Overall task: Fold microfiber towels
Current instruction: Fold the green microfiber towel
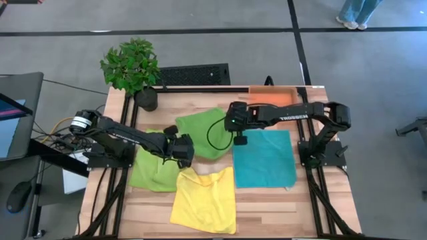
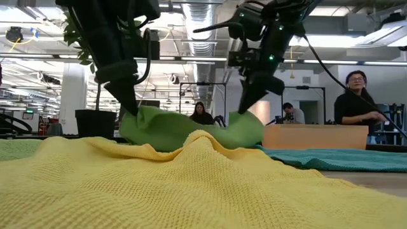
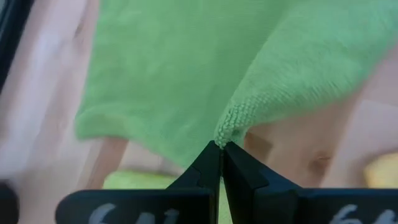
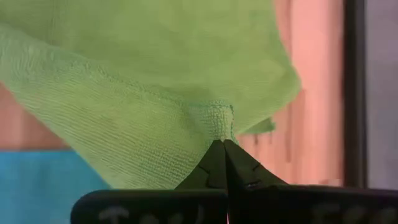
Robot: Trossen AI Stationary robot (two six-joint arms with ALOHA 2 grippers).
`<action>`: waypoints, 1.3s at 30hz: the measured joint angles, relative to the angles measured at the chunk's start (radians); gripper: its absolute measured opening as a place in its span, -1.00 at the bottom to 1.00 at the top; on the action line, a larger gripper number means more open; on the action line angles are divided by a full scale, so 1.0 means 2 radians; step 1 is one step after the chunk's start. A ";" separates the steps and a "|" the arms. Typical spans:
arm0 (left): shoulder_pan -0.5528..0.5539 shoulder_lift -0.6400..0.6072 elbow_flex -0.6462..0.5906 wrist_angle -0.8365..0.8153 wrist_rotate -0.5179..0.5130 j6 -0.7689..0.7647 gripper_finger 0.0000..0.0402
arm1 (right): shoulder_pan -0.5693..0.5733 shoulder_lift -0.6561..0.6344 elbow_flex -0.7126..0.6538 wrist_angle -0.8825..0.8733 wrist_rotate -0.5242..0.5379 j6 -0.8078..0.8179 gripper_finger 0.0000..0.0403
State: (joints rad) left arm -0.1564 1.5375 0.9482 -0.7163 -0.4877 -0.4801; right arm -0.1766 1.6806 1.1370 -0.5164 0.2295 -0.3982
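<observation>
A green microfiber towel lies mid-table, its two near corners held up by my grippers. My left gripper is shut on the near left corner, my right gripper on the near right corner. In the low view the towel sags between the left gripper and the right gripper. A second lime towel lies spread nearly flat at the left. A yellow towel lies near the front edge, a teal towel flat at the right. My left gripper pinches one corner of the green towel between its two fingertips, slanting down from the table's left. The cloth runs away from the corner, slack. My right gripper pinches the other near corner between its fingertips, slanting down from the right. The hem bunches at the tips, and the towel's far part rests on the table.
An orange tray stands at the far right edge and a potted plant at the far left corner. People show in the room beyond the table in the low view.
</observation>
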 joint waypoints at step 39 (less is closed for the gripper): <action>0.054 0.000 0.000 -0.013 0.142 -0.109 -1.00 | -0.033 0.014 0.000 -0.010 0.004 -0.054 -0.99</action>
State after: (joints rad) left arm -0.0483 1.5375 0.9482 -0.7422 -0.2031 -0.6982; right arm -0.2422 1.7081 1.1370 -0.5361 0.2375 -0.5054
